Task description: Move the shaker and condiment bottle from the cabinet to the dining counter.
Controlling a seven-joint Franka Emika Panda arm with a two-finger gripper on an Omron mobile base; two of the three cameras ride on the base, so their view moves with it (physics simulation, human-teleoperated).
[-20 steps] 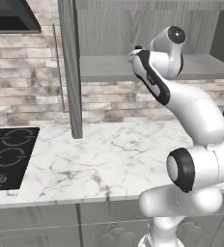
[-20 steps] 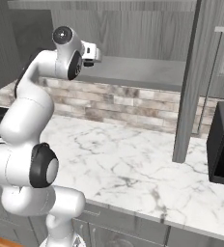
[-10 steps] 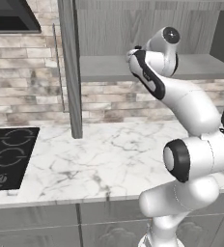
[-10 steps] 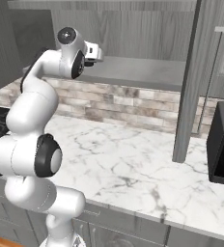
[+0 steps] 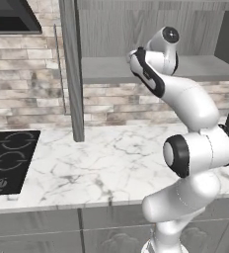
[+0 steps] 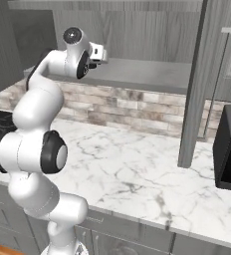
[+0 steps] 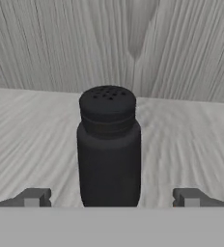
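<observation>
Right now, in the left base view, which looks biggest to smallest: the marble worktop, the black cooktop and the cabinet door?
1. Marble worktop, clearly the largest.
2. Black cooktop and cabinet door: unsure, since the door stands edge-on and the cooktop is cut off by the frame.

The left base view looks forward from behind the arm (image 5: 185, 118), over the marble counter (image 5: 101, 163) toward the cabinet (image 5: 136, 29); the right base view shares these from the other side; the hand view sits close before the shaker (image 7: 109, 144) on the cabinet's shelf (image 7: 32, 140).
</observation>
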